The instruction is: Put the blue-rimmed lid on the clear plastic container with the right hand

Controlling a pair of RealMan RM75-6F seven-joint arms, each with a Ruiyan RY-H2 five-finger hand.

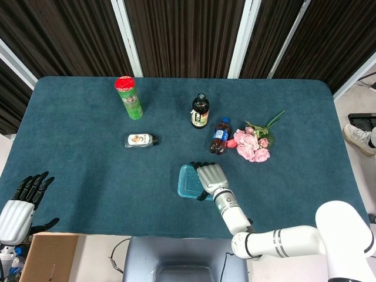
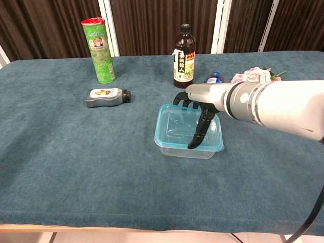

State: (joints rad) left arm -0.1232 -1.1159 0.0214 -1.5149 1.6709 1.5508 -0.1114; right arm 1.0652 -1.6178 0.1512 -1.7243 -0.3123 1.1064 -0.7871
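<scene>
- A blue-clothed worktop (image 1: 88,158) stood before dark curtains (image 1: 182,35).
- Only the head view showed the left hand (image 1: 20,205), fingers spread, at 8 o'clock.
- The chest view showed the right hand (image 2: 200,109), fingers (image 2: 198,134) curled on the lid (image 2: 172,131).

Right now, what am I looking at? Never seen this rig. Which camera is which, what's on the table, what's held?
A two-armed robot with humanlike hands at a table. One picture looks down from its head, the other forward from its chest. The right hand rests on the blue-rimmed lid, which sits on the clear plastic container. The left hand hangs open off the table edge. Also there: a green can, dark bottle, a lying grey bottle, blue-capped bottle, pink flowers.
</scene>
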